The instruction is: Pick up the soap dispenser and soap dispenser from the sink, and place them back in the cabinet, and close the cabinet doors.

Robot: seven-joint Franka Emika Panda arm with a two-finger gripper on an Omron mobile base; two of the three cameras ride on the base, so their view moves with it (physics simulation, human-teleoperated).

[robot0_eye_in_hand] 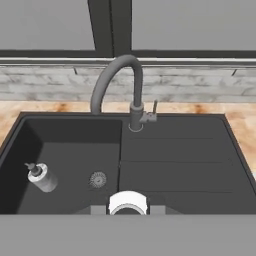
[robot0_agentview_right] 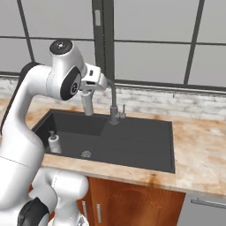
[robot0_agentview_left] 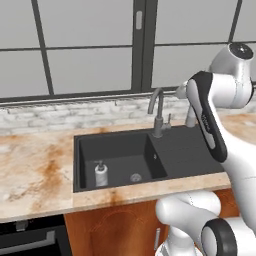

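Meanwhile, jaws grip the slim soap dispenser (robot0_agentview_right: 87,103) above the sink (robot0_agentview_right: 132,145).

Two soap dispensers (robot0_agentview_right: 54,143) (robot0_agentview_right: 87,102), one sink (robot0_agentview_right: 145,148), one faucet (robot0_agentview_right: 113,103) and one round drain (robot0_agentview_right: 86,154)

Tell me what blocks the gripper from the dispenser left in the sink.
Nothing visible. The white soap dispenser stands alone in the basin of the sink, beside the drain. The gripper hangs above, already holding a white bottle.
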